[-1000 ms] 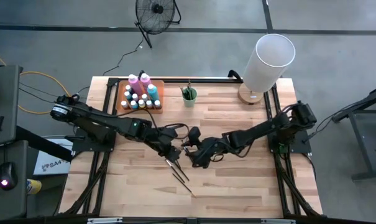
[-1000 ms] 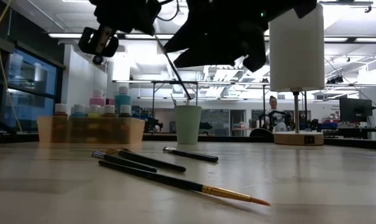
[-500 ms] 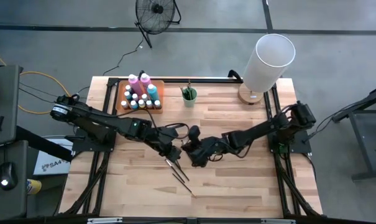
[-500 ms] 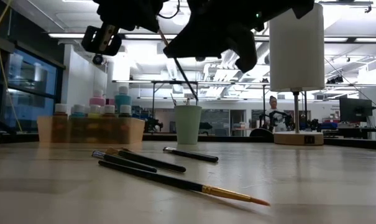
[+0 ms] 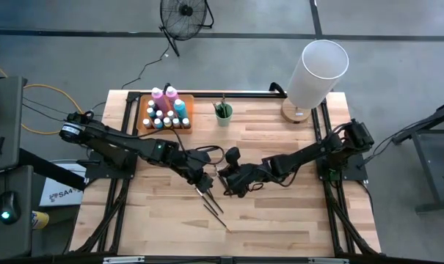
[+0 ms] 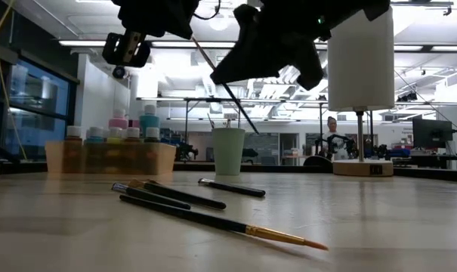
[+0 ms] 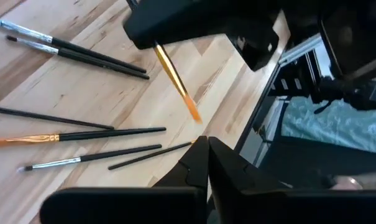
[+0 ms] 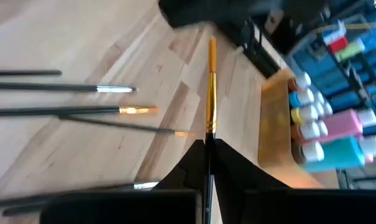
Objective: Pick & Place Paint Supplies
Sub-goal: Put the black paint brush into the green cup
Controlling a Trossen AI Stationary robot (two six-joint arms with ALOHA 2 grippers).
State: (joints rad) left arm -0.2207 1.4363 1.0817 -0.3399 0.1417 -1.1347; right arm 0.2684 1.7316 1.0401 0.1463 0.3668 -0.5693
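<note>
Pale butcher-block planks are forming the desk (image 5: 280, 213), with a big workshop stretching behind it in the low view. Above the middle of the desk the two arms are meeting over a single brush (image 6: 220, 79), which is hanging tilted in the air between them. The right gripper (image 5: 223, 174) is clamping its jaws tight on the dark handle, with the gold ferrule pointing out ahead of its fingertips in the right wrist view. The left gripper (image 5: 204, 181) is sitting with its jaws closed as well, but empty, just short of the same brush's free bristle tip.

By my reading, a handover is taking place: one arm is passing the brush across so that it can be carried to a container. Next, the giving jaws are going to need to let go cleanly before the other arm pulls away, or the thin handle could twist or slip. Likely destination is the green cup (image 5: 223, 114), already holding a few brushes, just beside the orange tray (image 5: 142, 121) of paint bottles (image 5: 163, 117).

Several loose brushes (image 5: 213, 209) are lying on the desk below the grippers, waiting their turn.

No readable brand, label or writing is showing on the supplies.
</note>
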